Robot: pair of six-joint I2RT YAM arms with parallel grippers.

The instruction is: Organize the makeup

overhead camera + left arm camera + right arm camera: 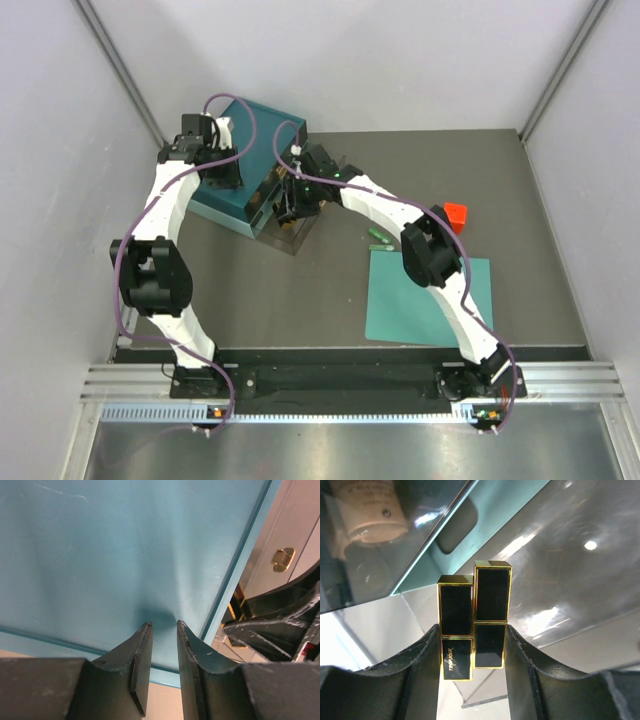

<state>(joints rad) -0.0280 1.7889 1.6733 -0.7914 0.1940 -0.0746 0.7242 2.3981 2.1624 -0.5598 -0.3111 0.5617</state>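
Note:
My right gripper point(472, 630) is shut on two black lipstick cases with gold edges point(491, 595), held side by side. In the top view it point(290, 205) hangs over a clear acrylic organizer point(297, 236) beside the teal box point(245, 208). A beige tube point(370, 510) shows through the organizer wall. A slim green tube point(378, 238) lies on the table to the right. My left gripper point(164, 625) is nearly shut, with a narrow empty gap, and its tips are against the top of the teal box point(125, 555). The other makeup is partly in view.
A flat teal mat point(430, 295) lies at the front right. A small red cube point(455, 213) sits behind it. The right arm's black fingers point(280, 630) show in the left wrist view, close beside the box edge. Grey walls enclose the table.

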